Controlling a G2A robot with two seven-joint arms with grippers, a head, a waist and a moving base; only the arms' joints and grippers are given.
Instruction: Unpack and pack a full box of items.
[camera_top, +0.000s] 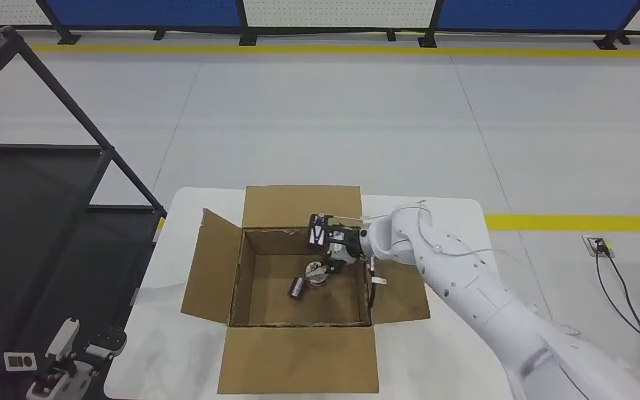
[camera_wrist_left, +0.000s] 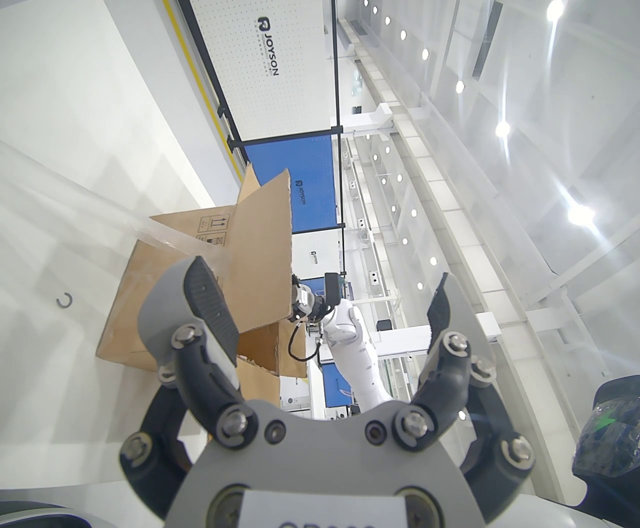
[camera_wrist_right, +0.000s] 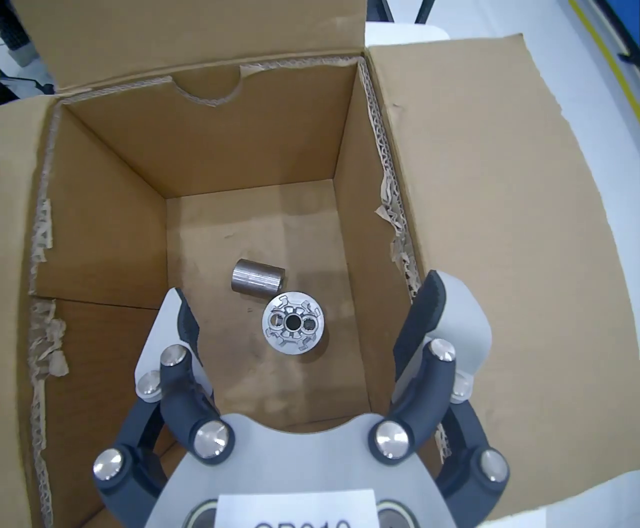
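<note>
Well, from where I stand:

- White bench (camera_top: 430, 215) carries one open cardboard box (camera_top: 236, 290), all four flaps folded outward around the opening.
- Inside the box (camera_wrist_right: 260, 140), the brown floor holds two loose metal parts, set near the middle.
- Right hand (camera_wrist_right: 307, 292) hangs over the mouth of the box, pointing down into it, fingers (camera_wrist_right: 435, 295) spread wide and gripping nothing. Both metal parts lie below it on the box floor, well apart from the fingertips.
- Left hand (camera_wrist_left: 320, 277) sits low outside the box (camera_wrist_left: 260, 250), off to its side, likewise released, with nothing between its pads.
- Round metal disc (camera_wrist_right: 293, 323) rests on the box floor, its face with holes and notches turned upward, lying under the gap between the right hand's fingers.
- Plain metal sleeve (camera_wrist_right: 258, 276) lies on its side just beside the disc, slightly deeper into the box from the hand.
- Small open ring (camera_wrist_left: 64, 299) lies on the white surface, apart from the box.
</note>
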